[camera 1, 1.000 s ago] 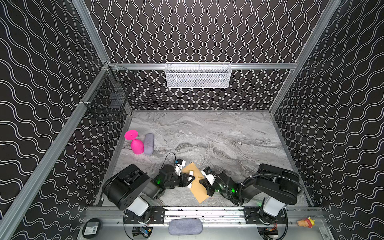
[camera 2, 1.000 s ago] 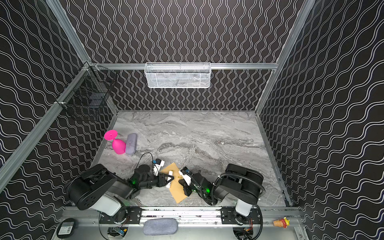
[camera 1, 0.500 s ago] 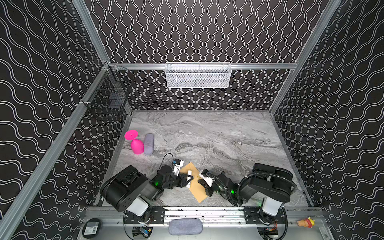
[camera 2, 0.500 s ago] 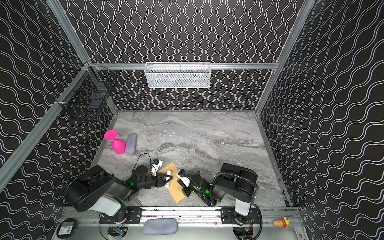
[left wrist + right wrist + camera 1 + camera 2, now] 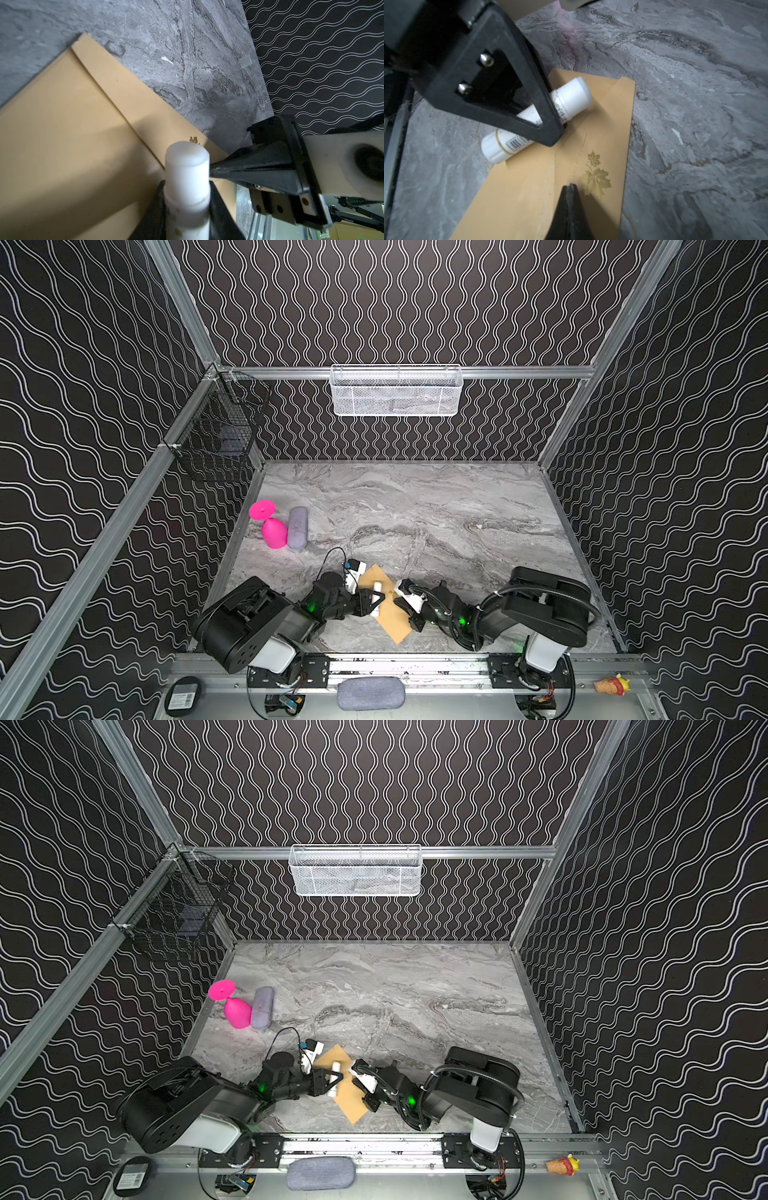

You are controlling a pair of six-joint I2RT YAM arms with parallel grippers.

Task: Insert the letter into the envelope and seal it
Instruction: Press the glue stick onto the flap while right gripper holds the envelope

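Two arms hung over the envelope (image 5: 519, 197), slantwise near the bench's (image 5: 415, 510) front edge: left end effector (image 5: 187, 209) pinching a glue stick (image 5: 187, 166), right end effector (image 5: 571, 189) pressed together at the flap (image 5: 604, 128).

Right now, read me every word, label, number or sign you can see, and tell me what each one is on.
No text can be read anywhere.
On the glue stick: a barcode and small print, too small and partly hidden.
On the envelope: a gold maple-leaf design with faint lettering beside it, too faint to read.
On the round black disc by the front rail: a white label with a barcode, too small to read.
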